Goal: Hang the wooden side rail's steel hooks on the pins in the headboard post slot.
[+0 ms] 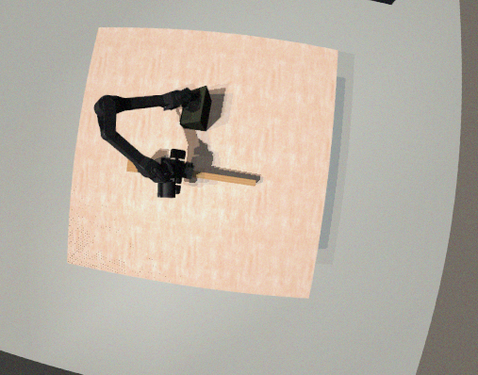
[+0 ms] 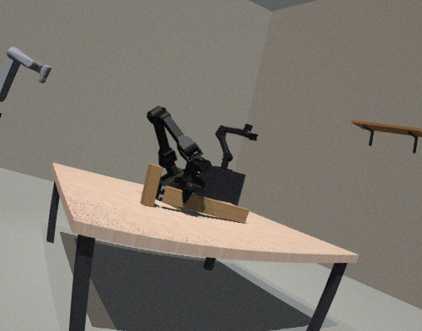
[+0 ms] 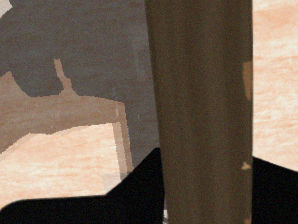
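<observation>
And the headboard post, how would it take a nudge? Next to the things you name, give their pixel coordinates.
The post [image 2: 151, 185] [image 1: 131, 167] looks stiff, being a straight wooden block. Standing upright and taller than wide, it might tip if pushed near the top. Flat faces make rolling unlikely.

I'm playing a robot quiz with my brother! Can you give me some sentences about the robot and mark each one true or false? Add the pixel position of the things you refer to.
1. The gripper [image 1: 189, 171] [image 2: 186, 200] holds the rail [image 1: 229, 179] [image 2: 223, 210] [image 3: 205, 110]. True.
2. The post [image 2: 151, 185] lies flat on the table [image 1: 253, 254] [image 2: 206, 239]. False: it stands up.
3. The hooks [image 2: 161, 192] are on the rail's end nearest the post. True.
4. The wall shelf [image 2: 389, 128] is black. False: its board is brown.
5. The rail is longer than the post. True.
</observation>
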`<action>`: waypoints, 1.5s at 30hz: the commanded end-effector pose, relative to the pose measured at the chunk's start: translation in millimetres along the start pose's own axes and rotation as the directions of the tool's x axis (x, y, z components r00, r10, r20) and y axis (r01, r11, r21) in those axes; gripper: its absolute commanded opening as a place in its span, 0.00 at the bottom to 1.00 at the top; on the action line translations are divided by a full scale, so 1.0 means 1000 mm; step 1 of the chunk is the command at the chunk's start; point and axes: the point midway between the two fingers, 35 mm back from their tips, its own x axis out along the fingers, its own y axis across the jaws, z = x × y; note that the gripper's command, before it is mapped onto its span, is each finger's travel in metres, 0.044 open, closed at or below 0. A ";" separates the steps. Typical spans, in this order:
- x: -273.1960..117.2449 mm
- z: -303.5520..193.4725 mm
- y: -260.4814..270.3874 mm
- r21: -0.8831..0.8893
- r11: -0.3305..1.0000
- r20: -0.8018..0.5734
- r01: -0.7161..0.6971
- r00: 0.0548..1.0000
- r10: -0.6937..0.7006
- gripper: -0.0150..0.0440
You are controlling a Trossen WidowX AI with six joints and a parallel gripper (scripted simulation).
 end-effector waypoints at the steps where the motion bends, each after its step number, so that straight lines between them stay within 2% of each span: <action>1: -0.004 -0.001 -0.005 0.009 1.000 0.003 0.017 1.000 -0.017 0.25; 45: -0.004 -0.006 -0.006 0.009 1.000 0.002 0.017 1.000 -0.017 0.25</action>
